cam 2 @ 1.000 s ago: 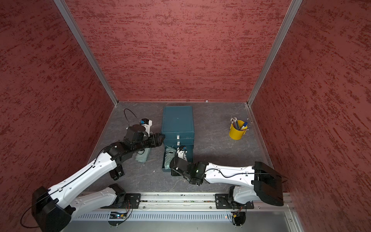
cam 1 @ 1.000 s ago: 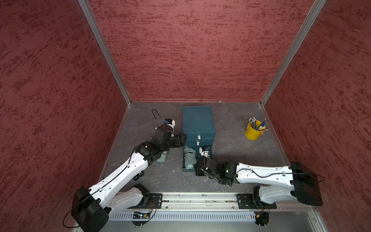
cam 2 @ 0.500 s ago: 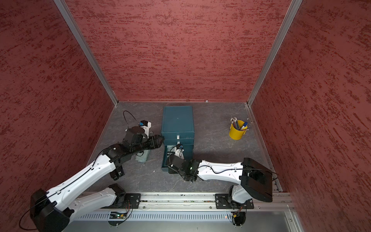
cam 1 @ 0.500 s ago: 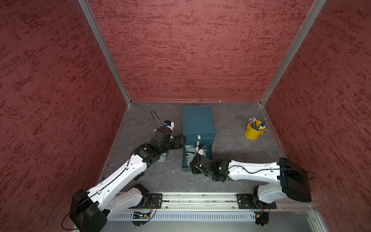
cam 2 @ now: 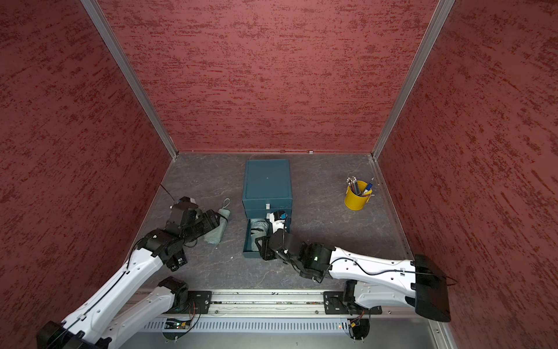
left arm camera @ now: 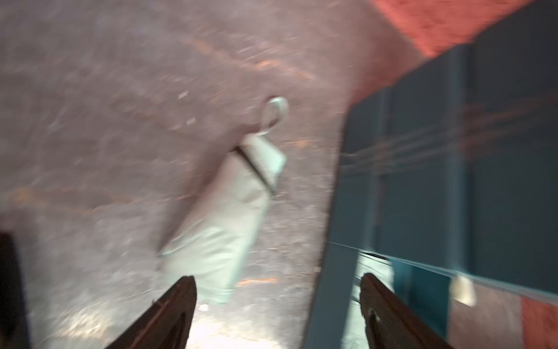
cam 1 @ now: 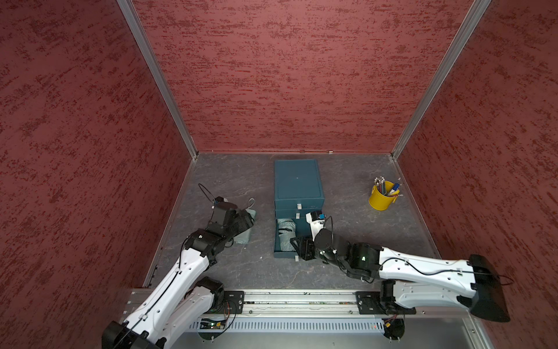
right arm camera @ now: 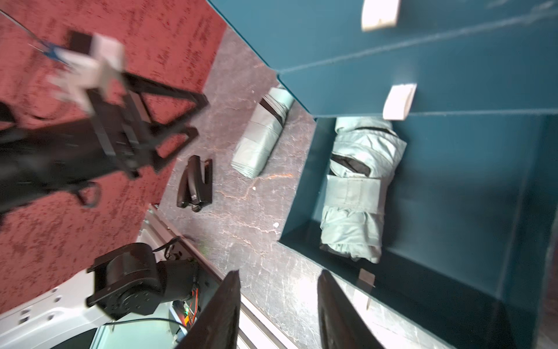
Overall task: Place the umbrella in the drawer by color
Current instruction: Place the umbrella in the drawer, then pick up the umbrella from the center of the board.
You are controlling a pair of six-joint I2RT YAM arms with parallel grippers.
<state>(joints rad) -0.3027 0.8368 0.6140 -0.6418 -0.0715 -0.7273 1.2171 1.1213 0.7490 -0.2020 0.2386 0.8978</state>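
Grey surface (cam 1: 362, 229) | stowed umbrella (cam 1: 286, 231) is lying in open bottom drawer (cam 1: 283, 254); loose umbrella (left arm camera: 223, 226) is lying on surface near it | left hand (left arm camera: 277, 284) is hovering over it, spread wide, empty | right hand (right arm camera: 279, 278), also spread, is sitting at drawer front | likely risk: slack sleeve slipping from a shallow pinch

Desk (cam 1: 362, 223): grey, marbled – walled in red on three sides.
Drawer cabinet (cam 1: 297, 181): teal, stood mid-desk toward the back; lowest drawer (cam 1: 282, 254) is drawn out frontward.
Umbrella (cam 1: 244, 235): pale grey-green, folded, laid flat left of the cabinet – not touching it.
Yellow cup (cam 1: 381, 201): filled with pens, set well right.
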